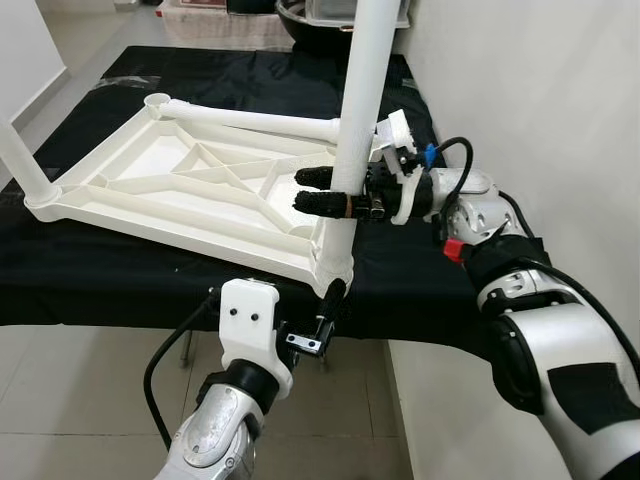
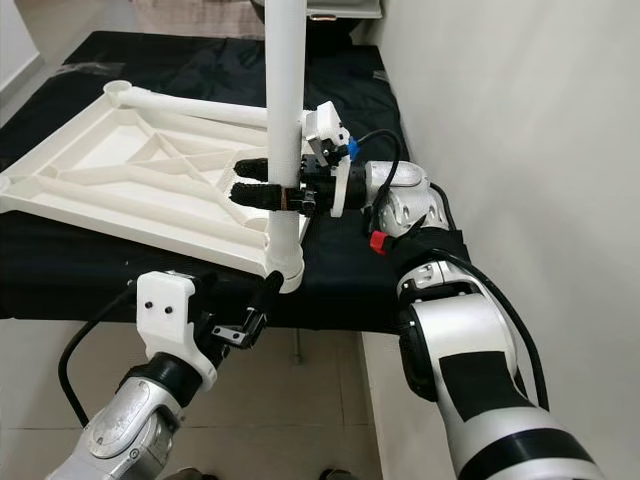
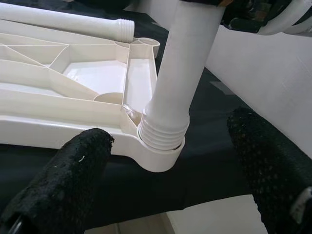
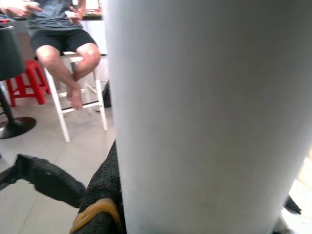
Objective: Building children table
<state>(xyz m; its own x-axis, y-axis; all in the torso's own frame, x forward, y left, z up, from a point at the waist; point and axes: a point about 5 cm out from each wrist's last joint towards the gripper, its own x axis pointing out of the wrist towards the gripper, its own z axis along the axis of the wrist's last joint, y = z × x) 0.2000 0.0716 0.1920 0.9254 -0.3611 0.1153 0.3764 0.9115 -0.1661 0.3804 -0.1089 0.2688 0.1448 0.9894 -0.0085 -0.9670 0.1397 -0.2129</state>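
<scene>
A white plastic tabletop [image 1: 190, 185] lies upside down on a black-covered surface [image 1: 420, 285]. One white table leg [image 1: 355, 120] stands upright in the near right corner socket [image 3: 158, 151], with its screw threads still showing above the rim. My right gripper [image 1: 325, 190] is shut on this leg at mid height, and the leg [image 4: 204, 117] looms close in the right wrist view. My left gripper [image 1: 325, 310] is open just below and in front of that corner, its fingers [image 3: 63, 180] on either side of the socket without touching it. A second leg [image 1: 22, 155] stands at the near left corner. A third leg [image 1: 250, 122] lies across the tabletop.
A white wall [image 1: 530, 90] rises close on the right. The covered surface ends just in front of me, with tiled floor [image 1: 90, 400] below. A dark bowl and boxes [image 1: 320, 25] sit at the back. A person sits on a white stool [image 4: 63, 44] beside a red stool [image 4: 24, 80].
</scene>
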